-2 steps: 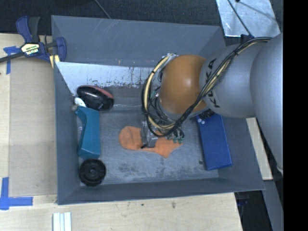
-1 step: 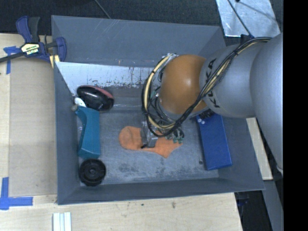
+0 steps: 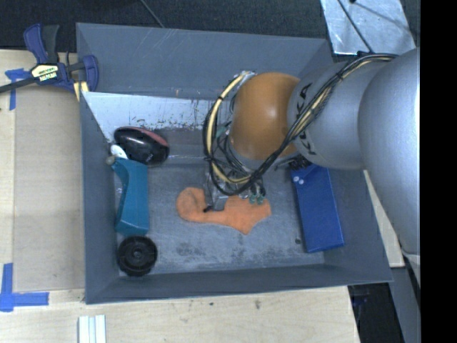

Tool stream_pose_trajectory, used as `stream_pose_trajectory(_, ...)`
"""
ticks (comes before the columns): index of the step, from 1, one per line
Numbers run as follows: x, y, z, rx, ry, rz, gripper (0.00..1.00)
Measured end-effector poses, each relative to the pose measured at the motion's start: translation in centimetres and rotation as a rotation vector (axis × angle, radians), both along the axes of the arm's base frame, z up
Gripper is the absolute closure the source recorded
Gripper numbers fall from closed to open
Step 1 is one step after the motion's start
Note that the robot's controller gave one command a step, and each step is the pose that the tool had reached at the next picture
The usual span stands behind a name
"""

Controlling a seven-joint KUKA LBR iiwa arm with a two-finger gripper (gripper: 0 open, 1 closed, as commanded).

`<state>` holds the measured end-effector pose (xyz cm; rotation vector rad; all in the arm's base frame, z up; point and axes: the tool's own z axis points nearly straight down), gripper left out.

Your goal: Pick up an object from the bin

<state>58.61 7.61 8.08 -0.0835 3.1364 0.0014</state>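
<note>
Hand (image 3: 213, 204) is low over the middle of the bin (image 3: 200, 63), largely masked by the arm's orange wrist cover (image 3: 263, 116) and cable loops. Cannot tell whether it is open or closed, or whether it has hold of anything. Its tip sits at the top edge of a flat orange floppy piece (image 3: 239, 219) lying on the bin floor at centre. The far edge of that piece is partly hidden beneath the hand, and what it is made of is hard to make out. Its long axis runs left to right, tilting slightly nearer at the right, with a rounded lobe at the left end and a broader, blunter end at the right. Other bin contents: a blue rectangular box (image 3: 318, 209) by the right wall, long axis far to near, its far end cut off by the arm. A teal object (image 3: 132, 195) lies along the left wall, a black round item (image 3: 137, 254) just beside its near end and a black oval object (image 3: 141, 145) at its far end. None of these touches the orange piece.
</note>
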Motion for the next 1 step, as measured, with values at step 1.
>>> stream_pose_trajectory(1,-3.02,2.21,-0.60,0.000,-0.002,-0.042,1.00)
